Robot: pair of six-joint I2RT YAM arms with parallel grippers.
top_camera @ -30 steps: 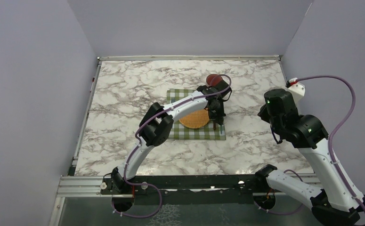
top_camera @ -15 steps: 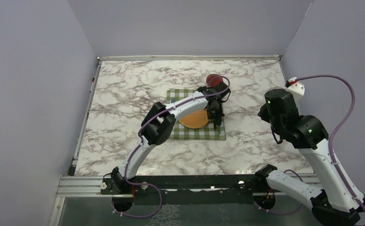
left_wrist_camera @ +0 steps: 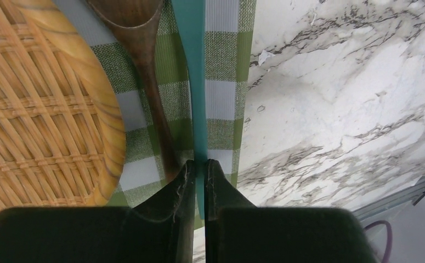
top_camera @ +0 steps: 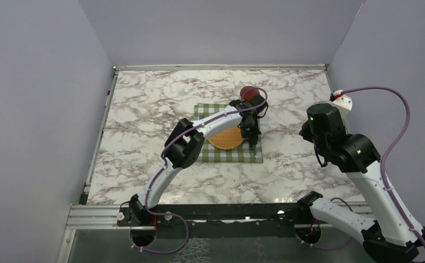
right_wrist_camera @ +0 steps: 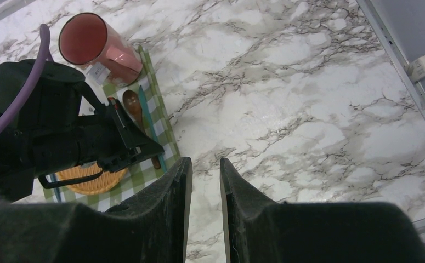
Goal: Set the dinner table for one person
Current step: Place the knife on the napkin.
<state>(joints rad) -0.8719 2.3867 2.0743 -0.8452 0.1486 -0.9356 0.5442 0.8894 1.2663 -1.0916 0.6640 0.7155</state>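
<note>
Since one second ago the left gripper (left_wrist_camera: 200, 165) has lowered slightly toward the dinner table (top_camera: 144, 109), a white marble pattern with dark grey veins, metal-framed. At its centre the green checked cloth (top_camera: 204, 154) bears the woven plate (left_wrist_camera: 40, 109), with the wooden spoon (left_wrist_camera: 149, 76) and teal utensil (left_wrist_camera: 196, 82) just right of it and the pink cup (right_wrist_camera: 97, 46) at the far right corner. Left jaws pinch nearly shut on the teal handle, apparently to align it with the spoon; the right gripper (right_wrist_camera: 205, 175) hovers over bare marble, partly open and empty.
</note>
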